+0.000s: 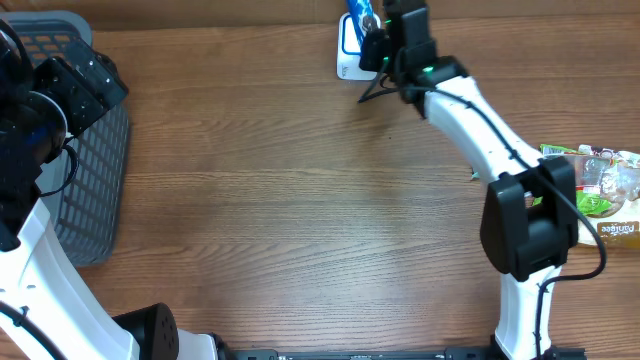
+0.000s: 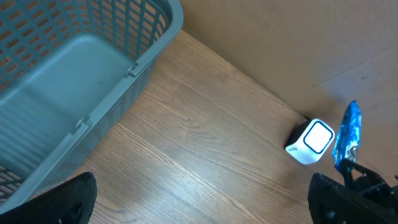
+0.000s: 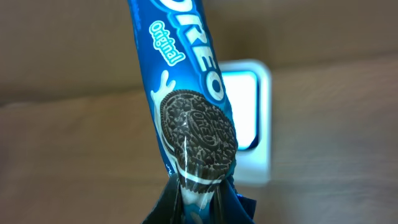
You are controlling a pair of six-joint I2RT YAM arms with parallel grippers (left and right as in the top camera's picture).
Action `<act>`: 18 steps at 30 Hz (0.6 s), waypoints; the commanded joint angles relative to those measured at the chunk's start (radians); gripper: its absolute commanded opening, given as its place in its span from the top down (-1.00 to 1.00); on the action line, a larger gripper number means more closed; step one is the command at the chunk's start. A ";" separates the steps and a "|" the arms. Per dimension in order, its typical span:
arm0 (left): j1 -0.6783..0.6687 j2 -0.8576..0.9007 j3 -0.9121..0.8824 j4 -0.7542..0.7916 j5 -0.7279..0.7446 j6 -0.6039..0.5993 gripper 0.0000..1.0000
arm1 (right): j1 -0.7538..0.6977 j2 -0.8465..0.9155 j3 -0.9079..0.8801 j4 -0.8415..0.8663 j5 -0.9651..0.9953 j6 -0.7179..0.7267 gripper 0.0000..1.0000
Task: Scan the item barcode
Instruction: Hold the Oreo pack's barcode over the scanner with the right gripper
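Observation:
My right gripper (image 3: 202,199) is shut on the crimped end of a blue Oreo pack (image 3: 186,93). The pack stands up right in front of the white scanner (image 3: 252,124), whose window glows pale blue. From overhead, the right gripper (image 1: 378,45) holds the Oreo pack (image 1: 362,15) over the scanner (image 1: 348,50) at the table's far edge. The left wrist view shows the scanner (image 2: 311,142) and the Oreo pack (image 2: 347,134) from a distance. My left gripper (image 2: 202,205) is open and empty above bare wood, at the far left beside the basket. No barcode shows on the pack.
A grey-blue plastic basket (image 1: 85,190) lies at the table's left edge, close under the left arm; its rim (image 2: 134,65) shows in the left wrist view. Several snack packets (image 1: 600,190) are piled at the right edge. A brown cardboard wall backs the table.

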 commanded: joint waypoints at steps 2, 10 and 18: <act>0.003 0.007 -0.002 0.002 -0.006 0.012 -1.00 | 0.061 -0.032 0.027 0.084 0.411 -0.154 0.93; 0.003 0.007 -0.002 0.002 -0.006 0.012 -0.99 | 0.077 0.053 0.027 0.222 0.505 -0.159 0.92; 0.003 0.007 -0.002 0.002 -0.006 0.012 -1.00 | 0.074 0.145 0.027 0.407 0.459 -0.215 0.93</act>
